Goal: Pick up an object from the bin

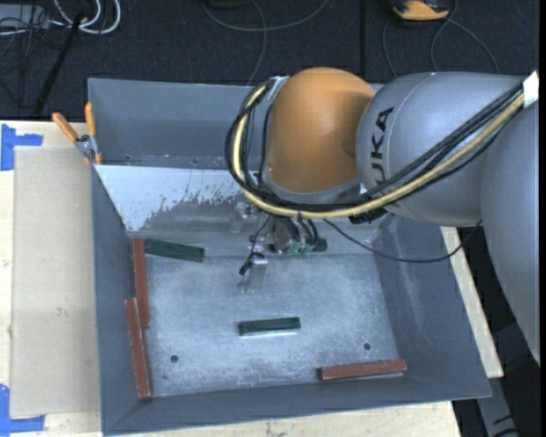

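Fingers (250, 269) hang over bare bin (332, 294) floor mid-frame; you cannot tell how open they are. A dark green bar (268, 327) lies lower in frame, and a second green bar (175, 251) lies to the left.

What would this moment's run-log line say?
tool: over bare bin floor, upper middle | nearest: dark green bar, floor centre | held: nothing visible

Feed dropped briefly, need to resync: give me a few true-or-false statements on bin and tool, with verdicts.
A dark green bar lies on the floor, below the tool in the view. True.
Two brown bars lie along the left wall. True.
The tool grips a brown bar. False: the third brown bar lies on the floor, lower right.
A green bar sits by the right wall. False: the other green bar lies near the left wall.
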Controlling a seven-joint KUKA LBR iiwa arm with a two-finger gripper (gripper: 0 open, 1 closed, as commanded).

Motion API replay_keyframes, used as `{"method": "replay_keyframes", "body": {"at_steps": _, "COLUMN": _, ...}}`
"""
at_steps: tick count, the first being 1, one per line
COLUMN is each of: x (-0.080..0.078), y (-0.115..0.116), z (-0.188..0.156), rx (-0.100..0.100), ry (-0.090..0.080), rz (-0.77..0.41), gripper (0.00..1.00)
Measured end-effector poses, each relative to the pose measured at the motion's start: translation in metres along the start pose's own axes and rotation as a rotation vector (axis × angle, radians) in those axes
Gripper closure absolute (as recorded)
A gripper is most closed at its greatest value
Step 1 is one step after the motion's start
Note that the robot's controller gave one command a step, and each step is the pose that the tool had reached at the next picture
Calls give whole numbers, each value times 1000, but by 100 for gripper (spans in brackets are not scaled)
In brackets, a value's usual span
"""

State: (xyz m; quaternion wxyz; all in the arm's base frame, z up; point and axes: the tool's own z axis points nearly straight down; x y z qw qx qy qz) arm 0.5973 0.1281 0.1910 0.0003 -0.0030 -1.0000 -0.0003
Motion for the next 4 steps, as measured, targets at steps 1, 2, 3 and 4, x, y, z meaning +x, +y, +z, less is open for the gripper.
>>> {"method": "replay_keyframes", "body": {"at_steps": 1, "x": 39, "y": -94, "z": 96, "rx": 3, "ry": 9, "rz": -186, "gripper": 0}}
{"method": "replay_keyframes", "body": {"at_steps": 2, "x": 93, "y": -73, "z": 123, "rx": -1, "ry": 8, "rz": -281, "gripper": 0}}
{"method": "replay_keyframes", "body": {"at_steps": 3, "x": 90, "y": -73, "z": 121, "rx": 0, "ry": 2, "rz": -277, "gripper": 100}}
{"method": "replay_keyframes", "body": {"at_steps": 4, "x": 80, "y": 54, "z": -34, "rx": -4, "ry": -10, "rz": -301, "gripper": 100}}
